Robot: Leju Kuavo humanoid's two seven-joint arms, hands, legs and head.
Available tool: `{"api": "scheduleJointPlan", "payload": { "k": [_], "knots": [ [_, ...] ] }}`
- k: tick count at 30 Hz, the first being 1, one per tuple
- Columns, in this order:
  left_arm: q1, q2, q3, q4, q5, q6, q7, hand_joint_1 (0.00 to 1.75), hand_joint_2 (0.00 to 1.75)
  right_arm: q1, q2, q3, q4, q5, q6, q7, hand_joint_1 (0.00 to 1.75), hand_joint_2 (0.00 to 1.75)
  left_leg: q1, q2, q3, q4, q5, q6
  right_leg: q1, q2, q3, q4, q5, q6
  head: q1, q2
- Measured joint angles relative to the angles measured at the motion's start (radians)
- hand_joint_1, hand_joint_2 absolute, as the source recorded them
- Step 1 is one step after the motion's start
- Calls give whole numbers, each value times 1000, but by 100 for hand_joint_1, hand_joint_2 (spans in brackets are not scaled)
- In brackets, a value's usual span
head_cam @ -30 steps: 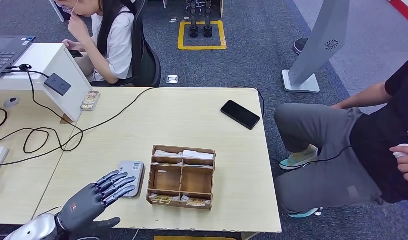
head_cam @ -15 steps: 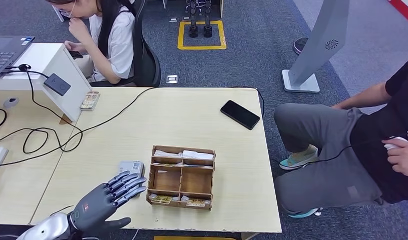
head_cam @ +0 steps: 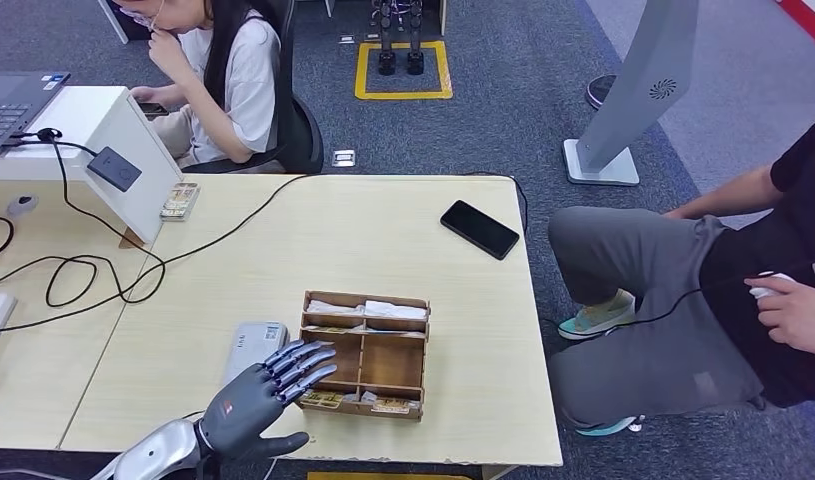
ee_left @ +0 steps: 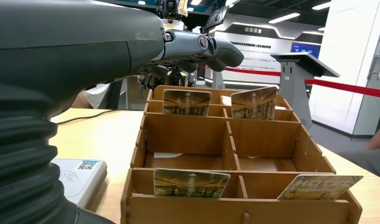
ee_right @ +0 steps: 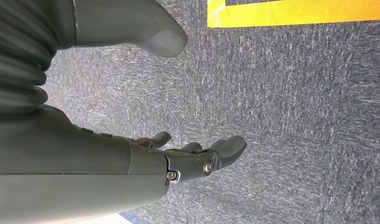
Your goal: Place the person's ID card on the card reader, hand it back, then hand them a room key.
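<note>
Head view: left robot hand (head_cam: 251,402) open, fingers spread, holding nothing, fingertips over the near-left corner of the wooden organizer (head_cam: 364,355). Card reader (head_cam: 255,346) lies flat on the table (head_cam: 363,235) just behind the hand, long axis running away from the robot, near end hidden by the hand. Black phone (head_cam: 480,229) far off past the organizer.

Left wrist view: fingers extended over the organizer's top; room key cards (ee_left: 191,183) stand upright in the slots, faces toward the camera, lower edges hidden by the wall. Reader corner beside the wrist.

Right wrist view: right robot hand (ee_right: 178,158) empty, fingers loosely open, over grey carpet (ee_right: 290,102).
</note>
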Motion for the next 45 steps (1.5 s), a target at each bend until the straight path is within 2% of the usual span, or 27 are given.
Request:
{"api": "scheduleJointPlan", "payload": {
  "k": [15,26,35,45],
  "knots": [
    [-25,-54,-20,58,-56,58,66,0,175,-1,4,-13,0,19,-1,0,0,175,0,0,0,0,0,0,0,0,0,0,0,0,0,0],
    [-30,-68,-20,78,-82,93,84,0,175,-1,5,-29,0,31,-3,-3,0,175,0,0,0,0,0,0,0,0,0,0,0,0,0,0],
    [-35,-66,-20,84,-90,96,82,0,175,-3,5,-36,0,42,-3,-3,0,175,0,0,0,0,0,0,0,0,0,0,0,0,0,0],
    [-36,-42,-21,86,-86,89,81,0,175,-5,5,-54,0,54,-2,-3,0,175,0,0,0,0,0,0,0,0,0,0,0,0,0,0]
  ]
}}
